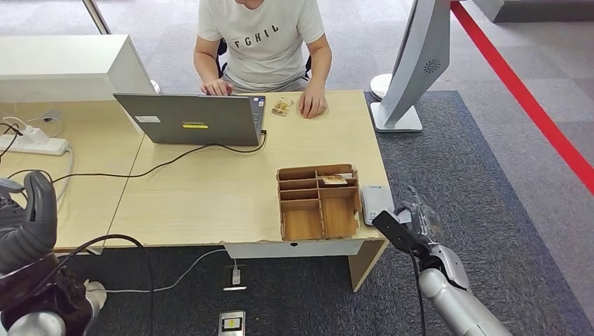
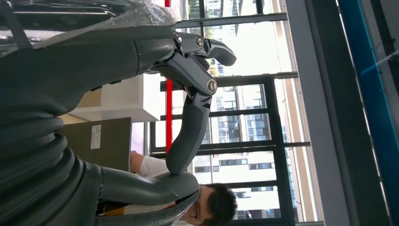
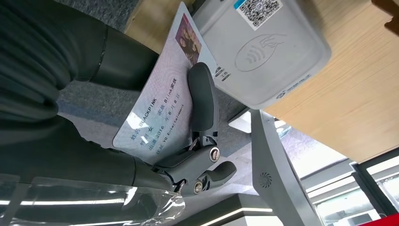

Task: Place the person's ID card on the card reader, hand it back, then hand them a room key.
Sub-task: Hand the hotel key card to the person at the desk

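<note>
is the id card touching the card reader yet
Cannot tell. In the right wrist view the ID card, held by the right hand, overlaps the card reader's edge, but neither contact nor a gap shows plainly.

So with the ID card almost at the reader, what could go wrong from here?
The right robot hand holds the ID card just beside the card reader, which sits at the table's edge; a nudge might push it off. The card is held by few fingers, so it could slip. It may also land only partly on the reader.
</note>
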`<action>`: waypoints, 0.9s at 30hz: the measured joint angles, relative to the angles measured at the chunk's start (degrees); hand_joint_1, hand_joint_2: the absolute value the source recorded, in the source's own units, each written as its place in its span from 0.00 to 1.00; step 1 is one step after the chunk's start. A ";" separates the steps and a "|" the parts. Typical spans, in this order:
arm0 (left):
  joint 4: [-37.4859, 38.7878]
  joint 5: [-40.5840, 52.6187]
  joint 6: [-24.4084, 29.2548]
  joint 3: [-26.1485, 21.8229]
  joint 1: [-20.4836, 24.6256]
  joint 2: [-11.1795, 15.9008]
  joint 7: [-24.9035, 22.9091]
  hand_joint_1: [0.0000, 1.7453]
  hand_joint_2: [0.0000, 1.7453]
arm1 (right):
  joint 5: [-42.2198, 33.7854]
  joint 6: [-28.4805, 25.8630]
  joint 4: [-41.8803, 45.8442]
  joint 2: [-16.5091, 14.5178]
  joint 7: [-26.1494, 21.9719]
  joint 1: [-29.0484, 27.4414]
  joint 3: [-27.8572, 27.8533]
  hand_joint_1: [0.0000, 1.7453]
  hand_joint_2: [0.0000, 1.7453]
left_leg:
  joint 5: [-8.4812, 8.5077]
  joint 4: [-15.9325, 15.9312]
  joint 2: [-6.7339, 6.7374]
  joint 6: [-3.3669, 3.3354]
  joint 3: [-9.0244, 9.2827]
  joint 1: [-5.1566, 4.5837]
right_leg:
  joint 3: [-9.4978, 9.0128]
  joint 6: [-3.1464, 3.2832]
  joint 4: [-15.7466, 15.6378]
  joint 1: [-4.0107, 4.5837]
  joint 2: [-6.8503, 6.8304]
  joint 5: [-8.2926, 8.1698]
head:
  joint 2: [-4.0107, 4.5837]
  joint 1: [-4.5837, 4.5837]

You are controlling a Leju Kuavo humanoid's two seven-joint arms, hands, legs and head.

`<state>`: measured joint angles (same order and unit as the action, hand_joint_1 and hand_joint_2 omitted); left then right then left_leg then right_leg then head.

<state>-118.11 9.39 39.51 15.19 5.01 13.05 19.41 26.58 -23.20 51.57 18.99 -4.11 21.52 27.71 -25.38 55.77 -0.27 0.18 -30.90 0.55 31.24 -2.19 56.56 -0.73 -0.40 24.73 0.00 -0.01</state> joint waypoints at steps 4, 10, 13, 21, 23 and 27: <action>0.00 0.16 -0.01 -0.01 -0.03 -0.05 0.01 0.00 1.00 | 0.00 0.33 -0.70 -0.74 -0.45 0.64 0.69 1.00 1.00 | 0.00 0.00 0.00 0.00 0.01 0.00 | 0.00 0.00 0.00 0.00 0.00 0.00 | 0.00 -0.01; 0.00 0.19 0.00 -0.24 -0.26 -0.09 -0.04 0.00 1.00 | -0.59 0.20 -1.81 -1.52 -0.63 1.35 1.40 1.00 1.00 | 0.00 0.00 0.00 0.00 0.02 0.00 | 0.00 0.00 0.00 0.00 0.00 0.00 | 0.00 -0.01; 0.01 -0.35 -0.01 -0.24 -0.25 -0.09 0.18 0.00 1.00 | -1.05 -0.34 -2.08 -1.55 -0.63 1.42 1.66 1.00 1.00 | 0.00 0.00 0.01 0.00 0.02 0.00 | 0.00 0.00 0.00 0.00 0.00 0.00 | 0.00 -0.01; 0.02 -0.99 -0.01 -0.26 -0.14 -0.10 0.95 0.00 1.00 | -1.10 -3.94 -1.16 -0.30 1.26 1.46 1.96 1.00 1.00 | 0.01 0.01 0.01 -0.02 0.02 -0.01 | 0.00 0.00 0.00 -0.01 0.00 -0.01 | 0.00 -0.01; 0.02 -1.07 0.00 -0.28 -0.15 -0.11 1.31 0.00 1.00 | -0.17 -5.43 0.20 0.60 2.56 1.48 1.78 1.00 1.00 | 0.01 0.01 0.01 -0.02 0.02 -0.02 | 0.00 0.00 0.00 -0.02 0.00 -0.02 | 0.00 0.00; 0.02 -1.08 0.01 -0.31 -0.17 -0.13 1.60 0.00 1.00 | 0.79 -6.72 1.50 1.38 3.65 1.48 1.60 1.00 1.00 | 0.01 0.01 0.01 -0.02 0.02 -0.02 | 0.01 0.00 -0.01 -0.02 0.00 -0.02 | 0.00 0.01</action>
<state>-118.09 8.31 39.52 14.88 4.84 12.92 21.01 27.37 -29.93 53.07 20.37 -0.46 23.00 29.31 -25.37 55.78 -0.26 0.16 -30.88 0.53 31.25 -2.19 56.55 -0.75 -0.40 24.71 0.00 0.00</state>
